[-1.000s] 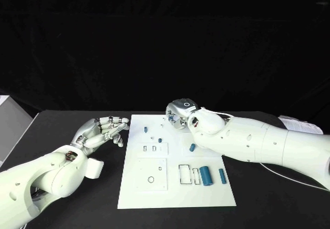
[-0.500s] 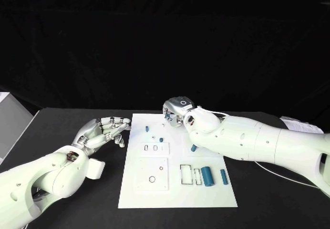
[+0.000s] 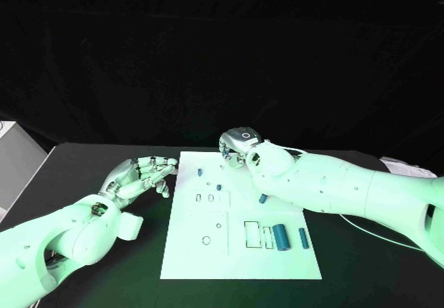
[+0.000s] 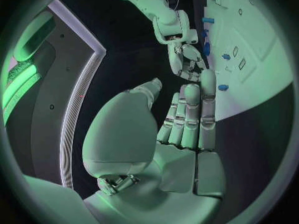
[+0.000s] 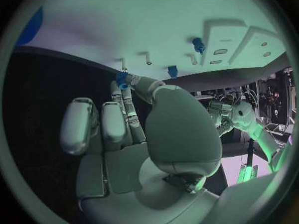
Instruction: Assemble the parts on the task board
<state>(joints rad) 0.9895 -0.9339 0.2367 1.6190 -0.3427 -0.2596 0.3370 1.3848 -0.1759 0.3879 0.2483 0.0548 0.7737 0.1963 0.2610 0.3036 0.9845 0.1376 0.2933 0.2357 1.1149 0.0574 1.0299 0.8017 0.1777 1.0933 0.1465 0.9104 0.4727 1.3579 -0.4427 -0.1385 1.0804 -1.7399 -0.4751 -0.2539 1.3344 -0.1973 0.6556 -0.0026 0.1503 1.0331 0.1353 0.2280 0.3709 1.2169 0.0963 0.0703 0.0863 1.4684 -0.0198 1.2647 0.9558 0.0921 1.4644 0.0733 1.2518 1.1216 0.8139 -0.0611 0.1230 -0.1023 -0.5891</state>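
Note:
The white task board (image 3: 242,263) lies in the middle of the black table. My right hand (image 3: 240,149) is down at the board's far edge; in the right wrist view its fingertips (image 5: 129,82) pinch a small blue part (image 5: 121,79). Two short blue parts (image 3: 199,172) (image 3: 219,187) stand in the board's far half, and another (image 3: 263,199) lies beside my right forearm. Two longer blue parts (image 3: 280,237) lie by the rectangular slots (image 3: 249,233) near the board's right edge. My left hand (image 3: 138,177) hovers left of the board, fingers partly curled and holding nothing.
A white box (image 3: 17,160) stands at the table's far left edge. A white sheet of paper (image 3: 407,168) lies at the far right behind my right arm. Bare black table (image 3: 102,282) runs along the board's left and near sides.
My right hand has edged slightly left at the board's far edge. My left hand has stayed where it was.

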